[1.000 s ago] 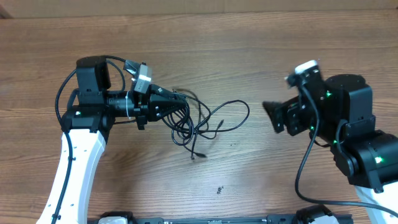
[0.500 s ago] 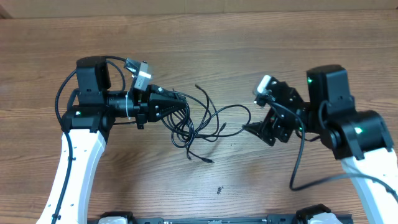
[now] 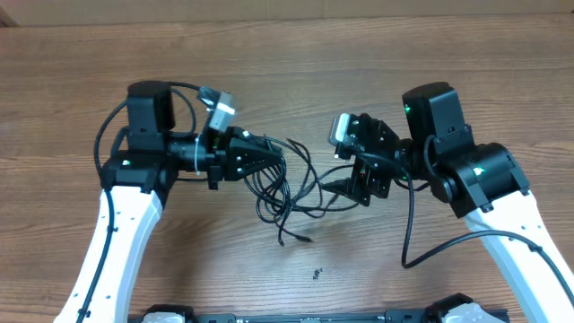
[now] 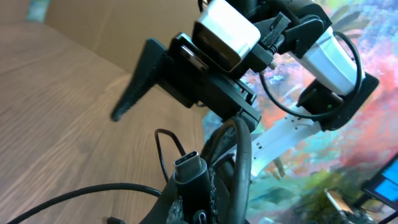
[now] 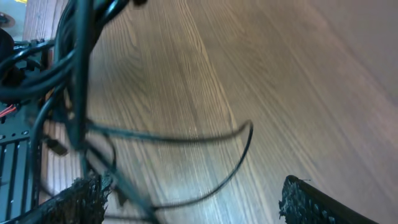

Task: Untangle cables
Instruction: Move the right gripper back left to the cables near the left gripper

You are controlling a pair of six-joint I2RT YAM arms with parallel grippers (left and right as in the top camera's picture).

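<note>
**Operator:** What's in front of me?

**Describer:** Wood-grain table [image 3: 430,54] fills your overhead view, with brown boards running left to right and a pale strip along the far edge. Two white-and-black arms reach in from the near edge, your left arm [image 3: 126,215] and your right arm [image 3: 516,229]. Both bend toward the middle.

**Operator:** And the grippers?

**Describer:** Your left gripper [image 3: 273,160] points right, its fingers pressed together on the cables. Your right gripper [image 5: 194,202] faces it with its jaws spread wide. In its wrist view the rough black fingertips [image 5: 311,202] sit at opposite lower corners. Thin strands cross the gap between them, and nothing is pinched.

**Operator:** Describe the cables.

**Describer:** The cables [image 3: 291,188] are thin, glossy black cords, far slimmer than the gripper fingers. They are knotted in overlapping loops at the table's centre, between the two grippers. One bunch runs into the left gripper, and other loops spill toward the right one. A loose end [image 3: 303,238] trails toward the near edge. Your left wrist view shows a flat, silver-mouthed plug [image 4: 188,167] standing upright by the left fingers.

**Operator:** Room to move?

**Describer:** Open wood lies beyond the tangle toward the far edge and out past both arms. The two grippers are close together. A small dark speck [image 3: 316,274] sits toward the near edge.
</note>
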